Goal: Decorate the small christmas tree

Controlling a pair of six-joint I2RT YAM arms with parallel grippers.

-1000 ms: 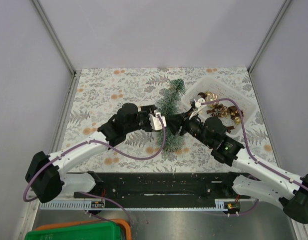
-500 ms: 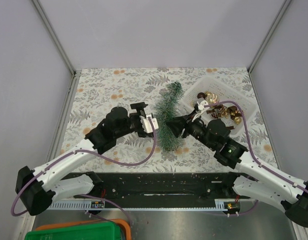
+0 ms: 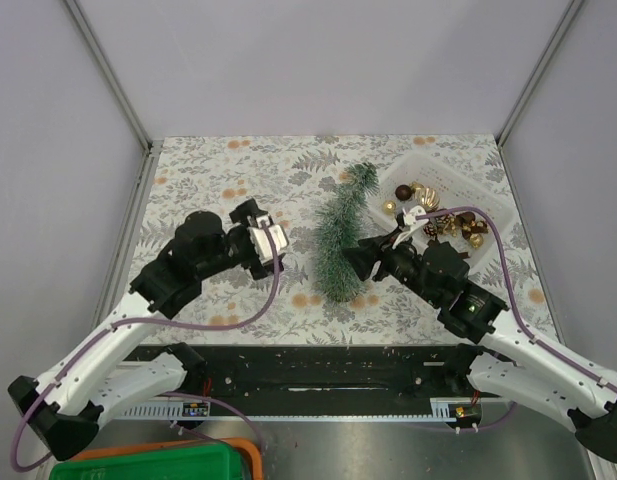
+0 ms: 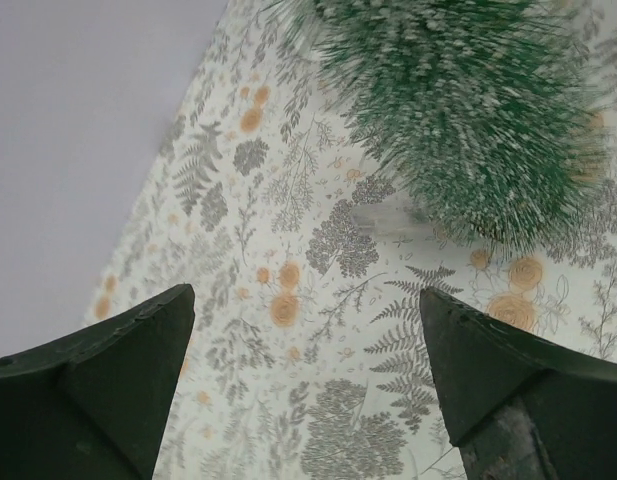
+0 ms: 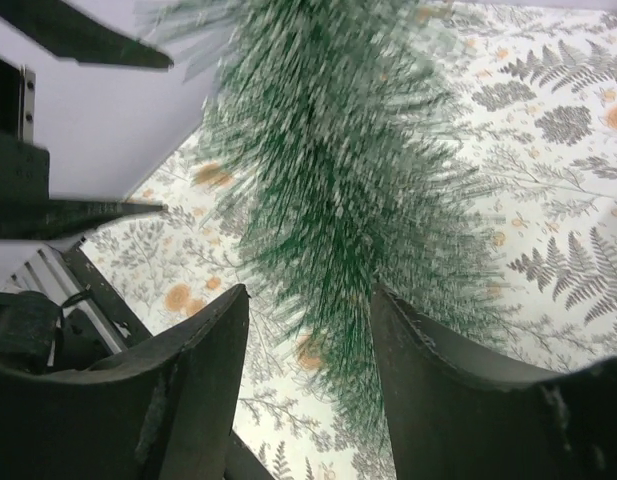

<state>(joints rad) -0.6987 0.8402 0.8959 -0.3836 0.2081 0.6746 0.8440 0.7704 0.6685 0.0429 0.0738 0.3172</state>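
The small christmas tree stands in the middle of the fern-printed table, its tip leaning toward the back right. It looks blurred in the right wrist view and also shows in the left wrist view. My right gripper is at the tree's lower right side. Its jaws are apart with bristles between them, and they do not look clamped. My left gripper is open and empty to the left of the tree, well apart from it. Small gold and brown baubles lie in a clear tray.
The clear plastic tray sits at the back right, just behind my right arm. Grey walls with metal posts close in the table on three sides. A black rail runs along the near edge. A green bin is at the bottom left.
My left gripper has let go of the tree and drawn back to the left. The tree leans much as before. My right gripper stays at its lower part.
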